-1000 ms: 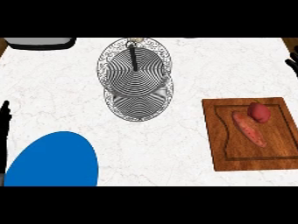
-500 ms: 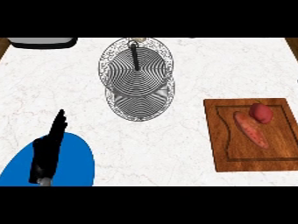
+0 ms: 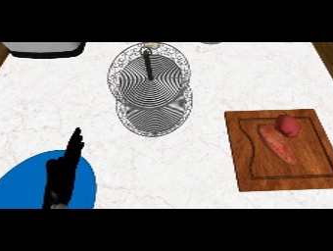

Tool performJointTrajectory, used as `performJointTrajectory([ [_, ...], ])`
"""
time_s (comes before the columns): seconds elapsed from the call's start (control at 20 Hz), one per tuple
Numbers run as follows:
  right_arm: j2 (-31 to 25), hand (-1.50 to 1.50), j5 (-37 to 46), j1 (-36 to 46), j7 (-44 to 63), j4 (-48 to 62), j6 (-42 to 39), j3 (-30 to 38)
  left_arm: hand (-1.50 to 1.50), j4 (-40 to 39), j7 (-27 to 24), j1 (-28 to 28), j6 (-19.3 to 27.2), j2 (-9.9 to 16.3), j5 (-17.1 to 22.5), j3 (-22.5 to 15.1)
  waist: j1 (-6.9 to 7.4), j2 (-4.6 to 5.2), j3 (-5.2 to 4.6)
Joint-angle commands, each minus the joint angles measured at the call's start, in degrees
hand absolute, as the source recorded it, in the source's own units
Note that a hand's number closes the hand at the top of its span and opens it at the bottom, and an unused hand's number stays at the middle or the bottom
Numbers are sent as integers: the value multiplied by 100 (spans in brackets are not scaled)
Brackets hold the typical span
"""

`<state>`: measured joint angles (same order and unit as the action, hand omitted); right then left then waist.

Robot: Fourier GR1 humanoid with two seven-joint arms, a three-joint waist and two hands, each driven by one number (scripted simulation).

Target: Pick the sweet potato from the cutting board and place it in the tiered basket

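The left hand [image 3: 63,171] holds its fingers straight and together, grasping nothing, over the blue plate [image 3: 25,181], while the sweet potato [image 3: 276,143] lies on the cutting board [image 3: 310,169], beside a red fruit [image 3: 288,125], well apart from the tiered basket [image 3: 151,90]; the right hand is out of view.

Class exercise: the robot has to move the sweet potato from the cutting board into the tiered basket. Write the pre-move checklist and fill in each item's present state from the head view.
1. sweet potato lies on the cutting board: ok.
2. Nothing covers it; a red item sits right beside its far end: ok, but mind it.
3. tiered basket stands on the counter with its tiers showing nothing inside: ok.
4. A robot hand is near the sweet potato: not ok; the right robot hand is out of view.
5. left robot hand holds nothing, fingers straight, over the blue plate: ok.
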<state>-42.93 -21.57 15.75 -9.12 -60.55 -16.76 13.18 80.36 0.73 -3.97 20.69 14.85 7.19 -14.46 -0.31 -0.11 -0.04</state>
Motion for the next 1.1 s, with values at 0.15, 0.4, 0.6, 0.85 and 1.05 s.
performJointTrajectory([
  [0.15, -1166, -150, 794, -184, 927, -1025, -907, -840, 0, -130, -52, -42, -117, -33, 62, 46, -22, -16, -14],
  [0.4, -1465, -150, 1847, -351, 1469, -2077, -528, -1472, 0, 3, -4, -71, 60, -174, -91, -75, -25, -21, -11],
  [0.6, -1080, -150, 2107, -254, 2780, -3037, 58, -1615, 0, -268, 35, 184, -67, -213, -70, 38, -20, -6, -5],
  [0.85, -466, -150, 2968, -422, 3228, -3392, 386, -1977, 0, -382, -203, 225, -18, -400, -255, 67, 37, 12, 1],
  [1.05, -137, -150, 3704, -668, 3080, -3361, 474, -2302, 0, -379, 9, 280, -232, -323, -174, 201, 24, 13, 2],
])
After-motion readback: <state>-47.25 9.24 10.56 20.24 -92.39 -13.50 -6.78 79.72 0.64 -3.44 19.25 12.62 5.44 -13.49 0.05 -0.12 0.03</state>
